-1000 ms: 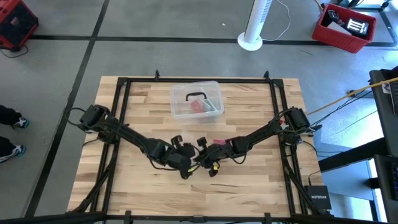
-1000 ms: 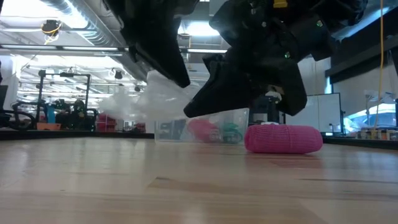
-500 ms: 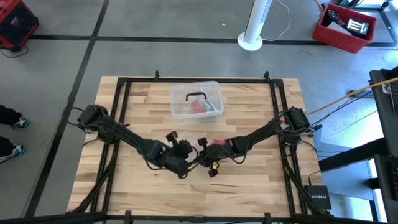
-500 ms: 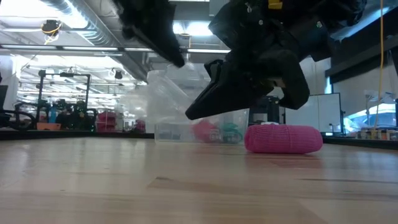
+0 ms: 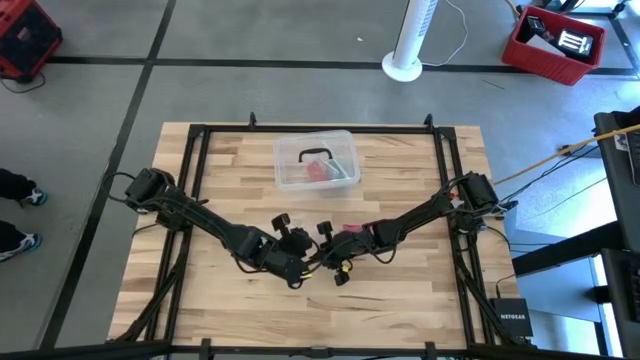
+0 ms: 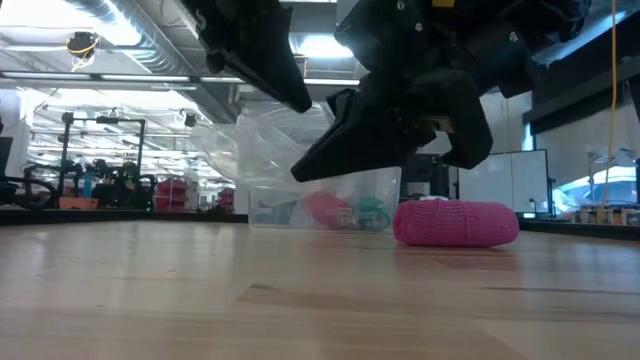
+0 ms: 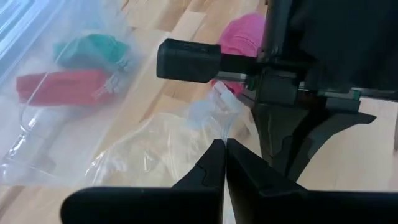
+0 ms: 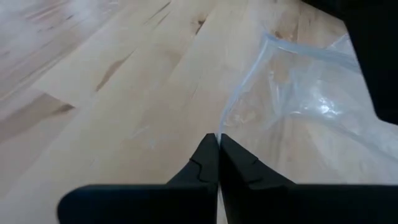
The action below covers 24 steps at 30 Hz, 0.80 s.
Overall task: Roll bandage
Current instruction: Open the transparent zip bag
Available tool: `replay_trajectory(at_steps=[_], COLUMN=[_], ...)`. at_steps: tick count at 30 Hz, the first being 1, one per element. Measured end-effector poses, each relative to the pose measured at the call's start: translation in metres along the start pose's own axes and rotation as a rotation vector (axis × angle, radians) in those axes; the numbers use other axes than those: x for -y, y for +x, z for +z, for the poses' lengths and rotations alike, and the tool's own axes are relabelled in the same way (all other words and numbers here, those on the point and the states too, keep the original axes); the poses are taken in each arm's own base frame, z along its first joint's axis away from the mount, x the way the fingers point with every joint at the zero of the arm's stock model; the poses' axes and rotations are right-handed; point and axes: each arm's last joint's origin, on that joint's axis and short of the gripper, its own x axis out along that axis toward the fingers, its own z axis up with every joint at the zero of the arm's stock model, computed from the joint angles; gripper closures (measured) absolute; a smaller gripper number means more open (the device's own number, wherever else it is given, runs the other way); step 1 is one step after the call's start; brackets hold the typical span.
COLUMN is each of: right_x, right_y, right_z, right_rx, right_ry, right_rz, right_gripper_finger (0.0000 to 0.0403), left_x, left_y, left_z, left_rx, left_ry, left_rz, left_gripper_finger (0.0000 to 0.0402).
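Bandage [image 6: 456, 223]: one pink roll, lying on its side on the wooden table [image 5: 400, 300], near the middle, just behind the two grippers and on the right arm's side of them; nothing grips it.

Plastic wrapper [image 7: 163, 148]: clear, crumpled, lifted off the table between both grippers.

Left gripper [image 7: 219, 163]: fingers pinched together on one edge of the wrapper, raised above the table beside the roll.

Right gripper [image 8: 215, 154]: fingers pinched together on the opposite edge of the wrapper, close against the left gripper.

Clear plastic box [image 5: 316, 160]: at the table's far edge, well apart from the roll, holding pink and green items.

Writing: "NETGEAR" on a small black device [image 5: 512, 320] off the table's right corner.
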Motion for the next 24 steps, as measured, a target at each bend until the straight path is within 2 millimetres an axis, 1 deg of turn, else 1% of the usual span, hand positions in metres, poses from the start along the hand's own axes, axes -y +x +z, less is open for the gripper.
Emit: replay_trajectory(at_steps=[6,8,10,15,17,20,24], right_x=[0.000,0.000,0.000,0.000,0.001,0.003,0.007], right_y=[0.000,0.000,0.000,-0.001,-0.004,-0.016,-0.032], right_z=[0.000,0.000,0.000,0.001,0.003,0.012,0.023], right_rx=[-0.003,-0.002,-0.002,-0.001,0.003,0.007,0.011], right_ry=[0.065,0.075,0.076,0.076,0.078,0.071,0.072], right_rz=[0.012,0.012,0.012,0.012,0.011,0.021,0.043], right_gripper_finger=[0.0399,0.0391,0.0374,0.0316,0.0295,0.0271,0.0259], left_x=[-0.001,-0.001,-0.001,-0.001,-0.001,-0.001,-0.001], left_y=[0.000,0.000,0.000,0.000,0.000,0.000,0.000], left_z=[-0.002,-0.002,-0.002,-0.002,-0.002,-0.002,-0.002], left_rx=[-0.015,-0.015,-0.015,-0.015,-0.015,-0.015,-0.015], left_ry=[0.006,0.002,0.002,0.001,0.002,0.004,0.002], left_rz=[0.010,0.010,0.010,0.010,0.010,0.010,0.010], left_gripper_finger=[0.0401,0.0401,0.0401,0.0401,0.0401,0.0401,0.0401])
